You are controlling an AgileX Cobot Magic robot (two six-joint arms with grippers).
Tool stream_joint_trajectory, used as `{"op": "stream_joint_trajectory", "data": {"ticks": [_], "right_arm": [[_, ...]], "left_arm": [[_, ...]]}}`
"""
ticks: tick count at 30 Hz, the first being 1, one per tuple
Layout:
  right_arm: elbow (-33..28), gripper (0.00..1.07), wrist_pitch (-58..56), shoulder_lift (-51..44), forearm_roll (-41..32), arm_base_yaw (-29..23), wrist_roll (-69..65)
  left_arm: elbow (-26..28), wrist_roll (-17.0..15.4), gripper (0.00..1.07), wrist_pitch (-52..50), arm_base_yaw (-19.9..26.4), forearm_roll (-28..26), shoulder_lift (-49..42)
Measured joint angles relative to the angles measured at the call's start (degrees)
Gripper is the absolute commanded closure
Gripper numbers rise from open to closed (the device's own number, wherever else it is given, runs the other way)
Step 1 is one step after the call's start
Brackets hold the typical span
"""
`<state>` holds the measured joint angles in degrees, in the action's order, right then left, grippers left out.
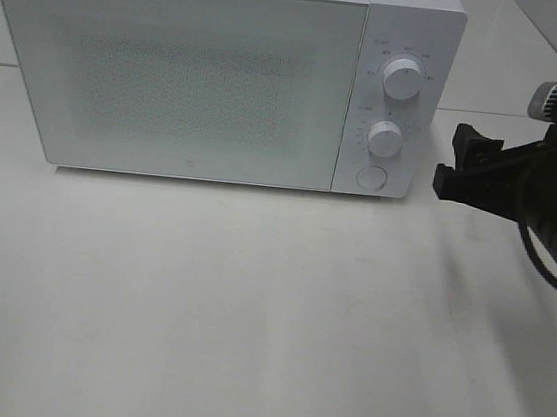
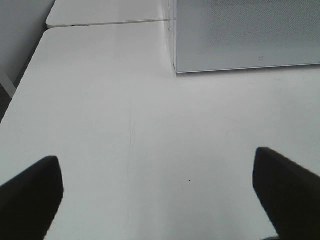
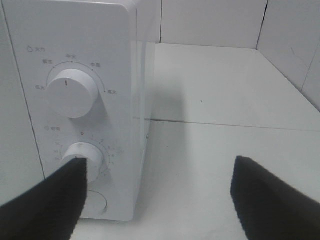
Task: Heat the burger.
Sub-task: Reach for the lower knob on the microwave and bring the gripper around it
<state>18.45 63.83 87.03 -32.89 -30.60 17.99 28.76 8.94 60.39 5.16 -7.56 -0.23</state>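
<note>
The burger is out of view in every frame. The white microwave (image 1: 173, 76) stands at the back of the table with its door shut. My right gripper (image 1: 453, 160) hovers just right of the microwave's control panel, open and empty. In the right wrist view its black fingers frame the bottom of the picture, with the lower knob (image 3: 85, 155) just behind one fingertip. My left gripper (image 2: 156, 165) is open over bare table, off the microwave's front left corner (image 2: 176, 70). It does not show in the high view.
The control panel carries an upper knob (image 1: 405, 79), a lower knob (image 1: 384, 138) and a round button (image 1: 370, 177). The white table (image 1: 247, 306) stretches in front of the microwave. A tiled wall (image 3: 210, 22) stands behind.
</note>
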Motion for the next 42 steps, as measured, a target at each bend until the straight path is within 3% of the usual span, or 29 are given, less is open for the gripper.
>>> {"op": "stream_joint_trajectory", "data": {"ticks": [15,26,42], "right_arm": [[3.95,0.31,5.04,9.51,-11.12,-11.46,0.0],[7.96,0.31,5.16,13.81,-11.4,-12.09,-0.06],[18.74,0.31,5.33,23.89,-11.69,-11.86,-0.06]], "left_arm": [[0.0,0.0,0.09,0.0,0.0,0.0,0.0],[0.0,0.0,0.09,0.0,0.0,0.0,0.0],[0.0,0.0,0.09,0.0,0.0,0.0,0.0]]}}
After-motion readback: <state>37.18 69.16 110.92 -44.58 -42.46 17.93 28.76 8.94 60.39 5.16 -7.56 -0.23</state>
